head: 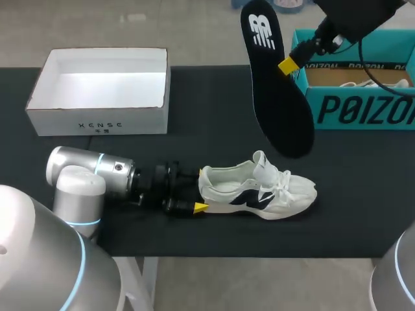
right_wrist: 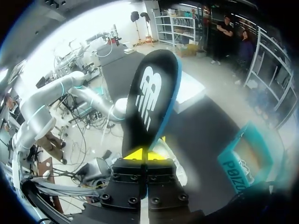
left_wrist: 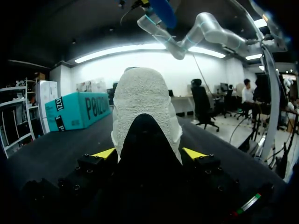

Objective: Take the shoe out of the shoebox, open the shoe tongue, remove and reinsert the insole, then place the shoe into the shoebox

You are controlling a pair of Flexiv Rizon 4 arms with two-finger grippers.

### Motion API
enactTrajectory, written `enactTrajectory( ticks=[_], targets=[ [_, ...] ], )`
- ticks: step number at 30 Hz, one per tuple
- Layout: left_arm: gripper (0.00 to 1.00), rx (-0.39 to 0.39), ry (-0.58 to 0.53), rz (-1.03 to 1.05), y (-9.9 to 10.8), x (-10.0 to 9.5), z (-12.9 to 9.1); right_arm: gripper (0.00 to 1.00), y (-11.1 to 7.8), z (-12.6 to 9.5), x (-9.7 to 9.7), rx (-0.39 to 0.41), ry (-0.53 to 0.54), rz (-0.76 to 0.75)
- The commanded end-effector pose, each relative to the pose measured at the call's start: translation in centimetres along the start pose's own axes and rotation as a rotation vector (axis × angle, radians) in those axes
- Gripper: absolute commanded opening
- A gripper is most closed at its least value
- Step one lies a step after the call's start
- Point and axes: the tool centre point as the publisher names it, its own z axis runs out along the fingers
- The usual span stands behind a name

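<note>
My left tool (left_wrist: 148,154) is clamped on the heel of the white shoe (left_wrist: 142,107), with a yellow tip pressed to either side. The shoe rests on its sole on the black table (head: 194,97), its toe pointing straight away from this tool. My right tool (right_wrist: 147,154) is closed tight on the black insole (right_wrist: 152,98), which stands up ahead of its fingers, lifted clear of the table. The teal shoebox (head: 363,110) sits near that tool. An open white box (head: 97,120) stands close to my left tool.
</note>
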Motion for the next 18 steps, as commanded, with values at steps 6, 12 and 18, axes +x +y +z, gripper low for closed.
enactTrajectory(
  ticks=[6, 12, 18],
  targets=[
    [0.0, -0.001, -0.002, 0.0, 0.23, 0.09, 0.15, 0.0, -0.9, -0.11, 0.58, -0.034, 0.004, 0.01],
    [0.0, -0.001, -0.002, 0.0, 0.23, 0.09, 0.15, 0.0, -0.9, -0.11, 0.58, -0.034, 0.004, 0.01],
    [0.04, -0.001, -0.002, 0.0, 0.23, 0.09, 0.15, 0.0, -0.9, -0.11, 0.58, -0.034, 0.004, 0.01]
  ],
)
